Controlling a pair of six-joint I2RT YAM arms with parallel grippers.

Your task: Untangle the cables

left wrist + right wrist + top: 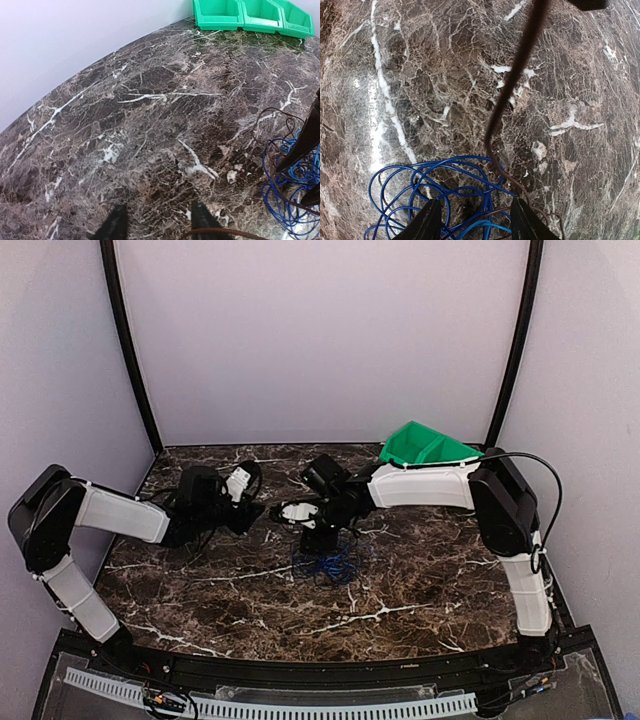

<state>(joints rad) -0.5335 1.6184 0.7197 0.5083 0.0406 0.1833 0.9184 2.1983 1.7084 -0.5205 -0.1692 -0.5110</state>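
Note:
The cables [330, 565] lie as a small clump of thin blue and dark wires on the marble table, just right of centre. My right gripper [320, 543] points down onto the clump. In the right wrist view it [476, 222] is open, its fingers astride blue loops [420, 180]. One dark cable [512, 85] rises out of the clump towards the top of that view. My left gripper [258, 512] hangs left of the clump, open [160, 225] over bare marble. A thin dark cable [220, 231] crosses its right finger. The blue loops [292, 190] show at that view's right edge, with the right gripper's fingers [302, 147] over them.
Green bins [425, 443] stand at the back right against the wall, also seen as a row of green bins [250, 15] in the left wrist view. Both forearms reach in low over the dark marble table [200, 580]. Pale walls close the back and sides.

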